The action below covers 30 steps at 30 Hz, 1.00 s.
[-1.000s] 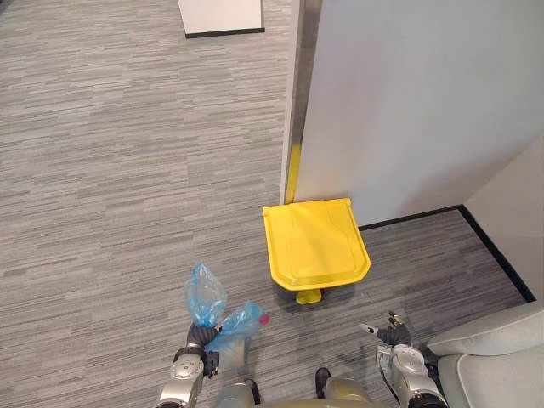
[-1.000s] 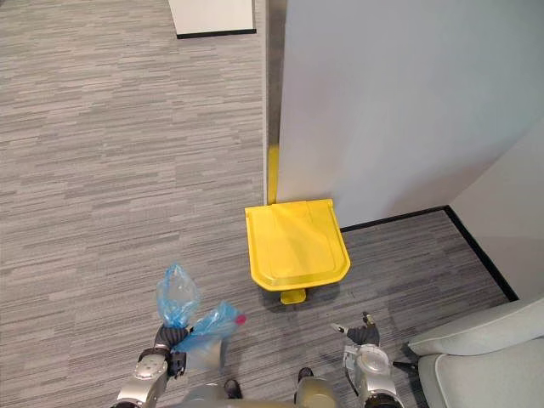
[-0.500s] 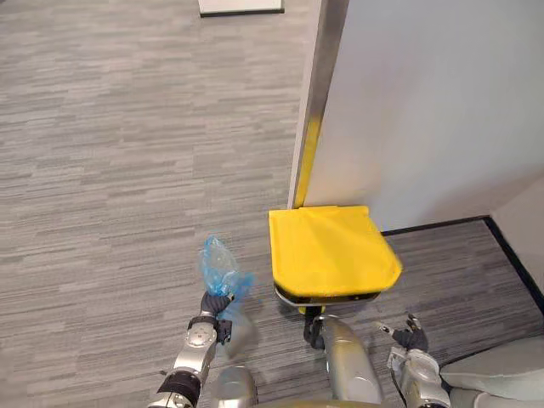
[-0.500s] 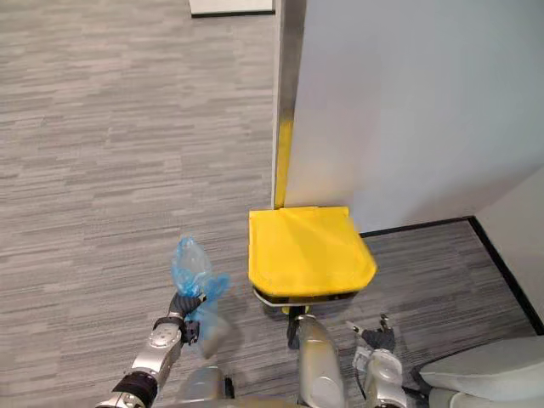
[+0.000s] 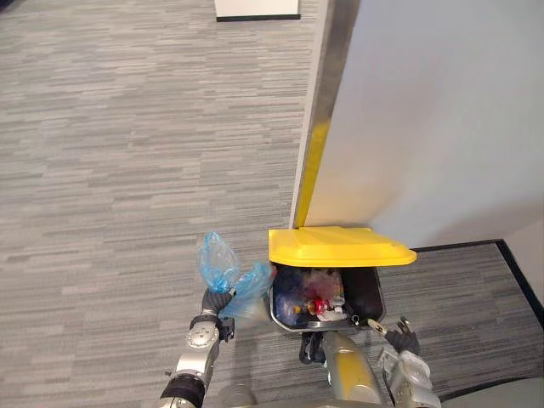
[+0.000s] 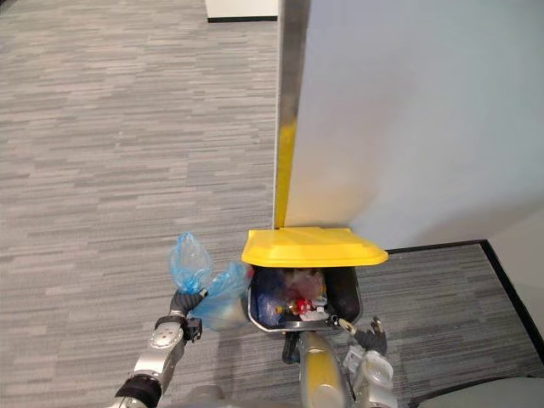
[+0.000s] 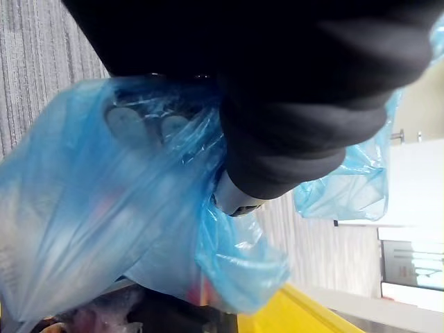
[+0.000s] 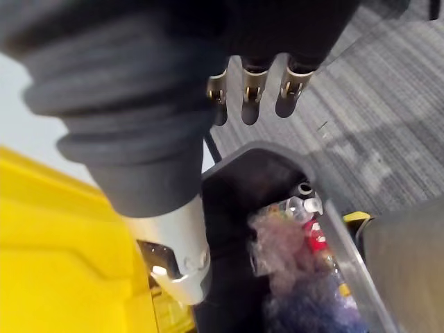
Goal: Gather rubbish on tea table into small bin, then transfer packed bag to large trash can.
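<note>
While my left hand (image 5: 214, 304) clutches the bag (image 5: 219, 263) beside the open trash can (image 5: 340, 247), right hand (image 5: 399, 342) slack, only dropping remains.

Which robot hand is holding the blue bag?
The left hand, beside the open yellow-lidded trash can: its fingers are curled round the neck of the blue bag. The right hand hangs open near the can's front and holds nothing.

Silver dark-tipped fingers (image 8: 252, 91), black ribbed covers (image 8: 132, 104)
</note>
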### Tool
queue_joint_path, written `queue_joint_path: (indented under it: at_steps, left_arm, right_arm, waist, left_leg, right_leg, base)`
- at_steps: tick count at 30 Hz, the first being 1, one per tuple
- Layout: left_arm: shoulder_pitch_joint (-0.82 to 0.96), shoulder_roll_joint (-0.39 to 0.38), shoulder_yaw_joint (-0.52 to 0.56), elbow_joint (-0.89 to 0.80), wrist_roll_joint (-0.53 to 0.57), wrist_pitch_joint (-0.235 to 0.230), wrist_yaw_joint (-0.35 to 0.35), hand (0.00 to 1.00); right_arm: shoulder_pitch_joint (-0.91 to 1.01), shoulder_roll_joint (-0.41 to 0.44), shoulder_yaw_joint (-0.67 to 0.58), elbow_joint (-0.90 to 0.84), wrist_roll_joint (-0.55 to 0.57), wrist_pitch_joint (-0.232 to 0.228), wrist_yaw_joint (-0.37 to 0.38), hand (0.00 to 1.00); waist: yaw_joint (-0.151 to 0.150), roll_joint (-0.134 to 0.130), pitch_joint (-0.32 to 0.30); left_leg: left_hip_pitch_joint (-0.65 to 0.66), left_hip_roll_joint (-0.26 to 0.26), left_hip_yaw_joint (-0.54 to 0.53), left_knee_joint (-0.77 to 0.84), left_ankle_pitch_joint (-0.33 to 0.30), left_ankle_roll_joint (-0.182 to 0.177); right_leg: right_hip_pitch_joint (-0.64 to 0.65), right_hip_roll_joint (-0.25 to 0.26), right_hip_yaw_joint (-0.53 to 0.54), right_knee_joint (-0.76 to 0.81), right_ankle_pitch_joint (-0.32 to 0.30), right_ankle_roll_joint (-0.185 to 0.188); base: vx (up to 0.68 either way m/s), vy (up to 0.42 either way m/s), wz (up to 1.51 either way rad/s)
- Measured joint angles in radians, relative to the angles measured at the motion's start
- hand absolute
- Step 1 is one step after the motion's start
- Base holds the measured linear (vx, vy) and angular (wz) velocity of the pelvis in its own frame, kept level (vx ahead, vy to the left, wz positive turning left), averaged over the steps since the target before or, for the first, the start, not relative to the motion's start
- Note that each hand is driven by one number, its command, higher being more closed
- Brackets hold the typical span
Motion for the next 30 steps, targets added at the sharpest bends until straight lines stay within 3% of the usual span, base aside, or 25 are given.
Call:
queue_joint_path:
  at_steps: [5,7,11,12,13,14,15,16,17,20,24,27,30]
  left_arm:
    - [-0.007,0.006,-0.034,-0.050,-0.001,0.000,0.001,1.00]
    - [-0.032,0.004,-0.046,-0.076,-0.002,-0.001,0.002,1.00]
    - [-0.090,0.012,-0.044,-0.098,-0.011,-0.016,0.011,1.00]
    - [-0.100,0.017,-0.043,-0.098,-0.013,-0.021,0.015,1.00]
    - [-0.122,0.028,-0.043,-0.098,-0.021,-0.025,0.027,1.00]
    - [-0.156,0.036,-0.044,-0.095,-0.022,-0.029,0.026,1.00]
    - [-0.173,0.050,-0.044,-0.094,-0.023,-0.031,0.027,1.00]
    - [-0.192,0.056,-0.036,-0.093,-0.039,-0.034,0.035,1.00]
    - [-0.193,0.069,-0.037,-0.080,-0.046,-0.035,0.044,1.00]
    - [-0.200,0.097,-0.038,-0.062,-0.059,-0.034,0.045,1.00]
    - [-0.202,0.107,-0.039,-0.059,-0.080,-0.044,0.046,1.00]
    - [-0.203,0.127,-0.043,-0.058,-0.087,-0.053,0.047,1.00]
    - [-0.204,0.144,-0.050,-0.057,-0.088,-0.054,0.048,1.00]
  right_arm:
    - [-0.088,-0.018,0.116,-0.078,-0.013,-0.003,0.001,0.00]
    - [-0.165,-0.041,0.162,-0.092,-0.051,-0.004,-0.001,0.00]
    - [-0.276,-0.094,0.227,-0.105,-0.100,-0.004,-0.002,0.00]
    - [-0.296,-0.098,0.232,-0.102,-0.109,-0.003,-0.003,0.00]
    - [-0.335,-0.108,0.238,-0.101,-0.126,-0.003,-0.002,0.00]
    - [-0.380,-0.134,0.253,-0.098,-0.136,-0.004,-0.004,0.00]
    - [-0.396,-0.147,0.258,-0.089,-0.145,-0.004,-0.004,0.00]
    - [-0.455,-0.185,0.274,-0.045,-0.168,-0.002,-0.001,0.00]
    - [-0.507,-0.202,0.274,-0.006,-0.177,-0.002,-0.001,0.00]
    - [-0.588,-0.238,0.275,0.056,-0.197,0.002,-0.002,0.00]
    - [-0.709,-0.355,0.313,0.098,-0.205,0.008,-0.002,0.00]
    - [-0.756,-0.392,0.313,0.133,-0.205,0.007,-0.002,0.00]
    - [-0.773,-0.399,0.321,0.154,-0.205,0.007,-0.002,0.00]
  waist:
    - [0.022,0.007,-0.004]
    - [0.034,0.004,-0.001]
    - [0.054,-0.004,0.009]
    - [0.056,-0.011,0.016]
    - [0.054,-0.020,0.030]
    - [0.058,-0.026,0.057]
    - [0.041,-0.053,0.075]
    - [0.051,-0.067,0.095]
    - [0.059,-0.067,0.096]
    - [0.049,-0.087,0.119]
    - [0.051,-0.075,0.168]
    - [0.051,-0.075,0.177]
    - [0.050,-0.073,0.182]
  left_leg:
    - [-0.088,0.009,-0.053,-0.005,0.017,-0.015]
    - [-0.139,0.019,-0.070,0.003,0.073,-0.048]
    - [-0.193,0.050,-0.072,0.014,0.123,-0.073]
    - [-0.197,0.051,-0.072,0.011,0.122,-0.072]
    - [-0.215,0.058,-0.078,0.003,0.106,-0.047]
    - [-0.241,0.076,-0.109,0.000,0.104,-0.075]
    - [-0.248,0.044,-0.127,0.005,0.114,-0.101]
    - [-0.284,0.031,-0.151,0.071,0.114,-0.131]
    - [-0.334,0.007,-0.145,0.145,0.109,-0.124]
    - [-0.358,-0.023,-0.124,0.163,0.078,-0.081]
    - [-0.364,-0.031,-0.127,0.147,0.076,-0.083]
    - [-0.366,-0.042,-0.134,0.121,0.077,-0.083]
    - [-0.368,-0.043,-0.173,0.115,0.077,-0.084]
  right_leg:
    - [-0.074,0.004,-0.016,0.014,-0.005,0.004]
    - [-0.104,0.002,-0.038,0.016,-0.009,0.002]
    - [-0.108,-0.002,-0.090,0.000,-0.017,0.002]
    - [-0.110,-0.002,-0.094,-0.003,-0.018,0.000]
    - [-0.119,0.003,-0.099,-0.011,-0.022,0.015]
    - [-0.179,0.009,0.004,0.157,-0.014,-0.052]
    - [-0.180,0.012,0.106,0.200,-0.046,-0.071]
    - [-0.181,0.023,0.101,0.152,-0.050,-0.060]
    - [-0.178,0.031,0.067,0.084,-0.007,-0.038]
    - [-0.175,0.033,0.045,0.021,0.043,-0.048]
    - [-0.132,0.046,0.050,-0.087,0.114,-0.008]
    - [-0.100,0.059,0.052,-0.183,0.184,-0.022]
    - [-0.087,0.075,0.035,-0.209,0.189,-0.020]
  base:
    - [-0.06,-0.117,0.19]
    - [-0.02,-0.151,0.26]
    - [-0.04,-0.135,0.38]
    - [-0.12,-0.184,0.39]
    - [-0.14,-0.194,0.38]
    - [-0.17,-0.233,0.70]
    - [-0.11,-0.241,0.77]
    - [-0.10,-0.138,0.37]
    - [-0.09,-0.067,-0.02]
    - [-0.13,-0.006,0.08]
    - [-0.17,0.025,-0.10]
    - [-0.08,0.022,0.02]
    - [0.01,-0.013,0.01]
